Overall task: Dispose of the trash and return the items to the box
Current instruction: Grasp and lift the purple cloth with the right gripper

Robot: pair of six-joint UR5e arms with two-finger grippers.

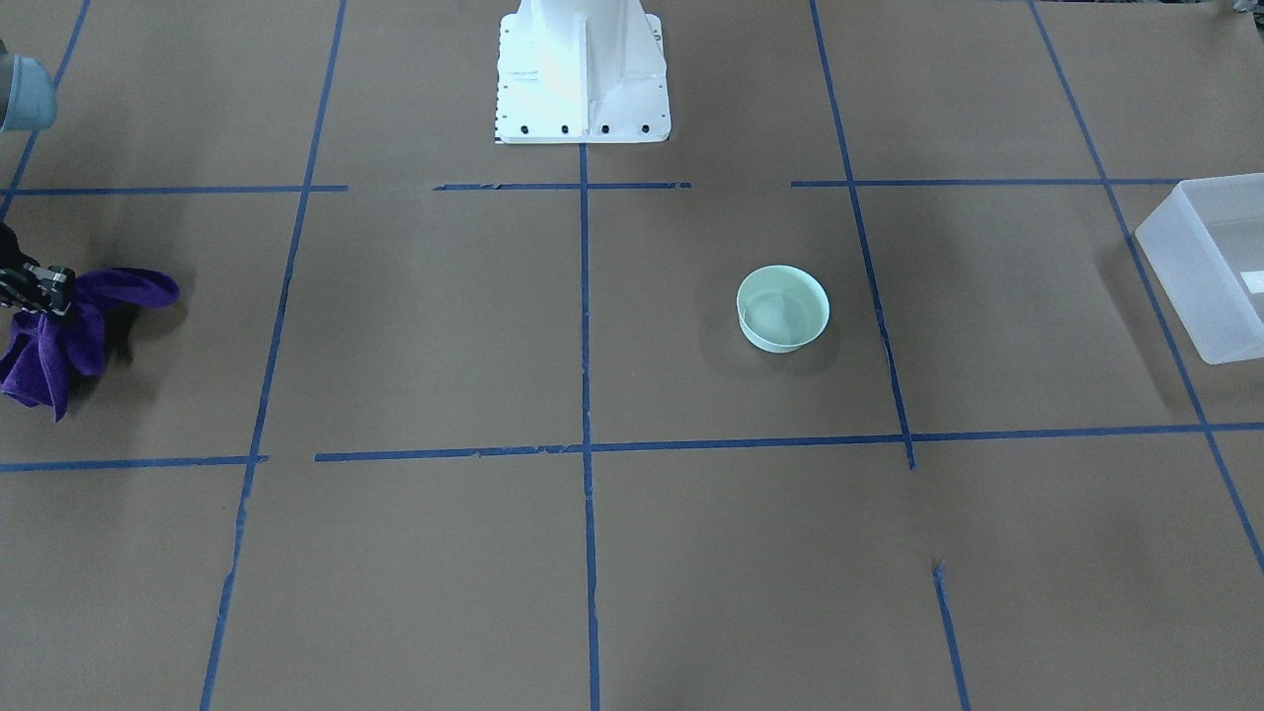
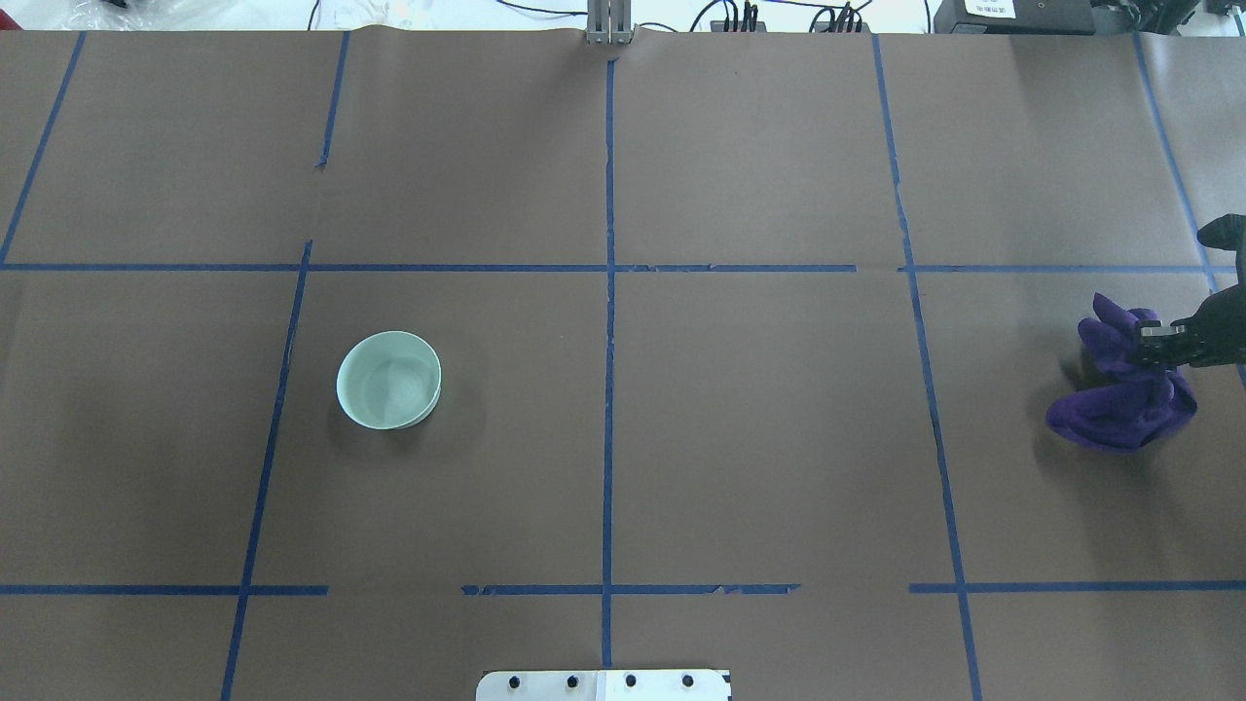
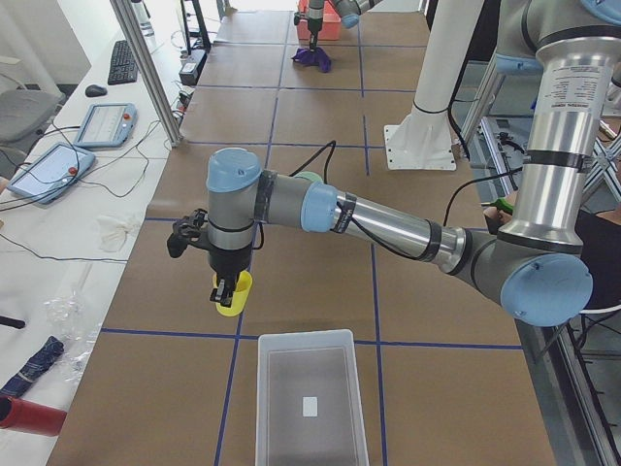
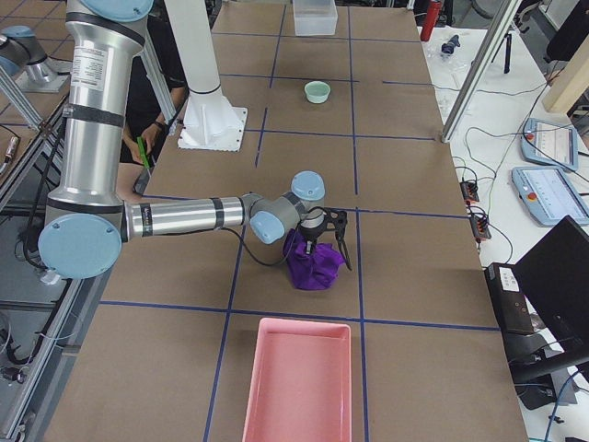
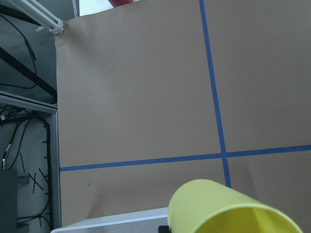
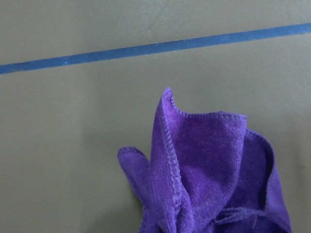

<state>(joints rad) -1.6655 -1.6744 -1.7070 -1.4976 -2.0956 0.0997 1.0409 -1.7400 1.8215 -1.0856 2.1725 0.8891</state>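
Gripping the yellow cup (image 3: 236,299) near the box (image 3: 281,388), left gripper (image 3: 224,291) hovers; right gripper (image 2: 1154,343) pinches purple cloth (image 2: 1119,409)

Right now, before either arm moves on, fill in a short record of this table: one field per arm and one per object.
box: frosted white bin at the table's left end
left arm: jaws at the yellow cup, just short of the box; cup held aloft
right arm: jaws shut on the purple cloth, bunched beneath them
mint bowl: upright, apart from both arms
pink tray: near the cloth, at the table's right end
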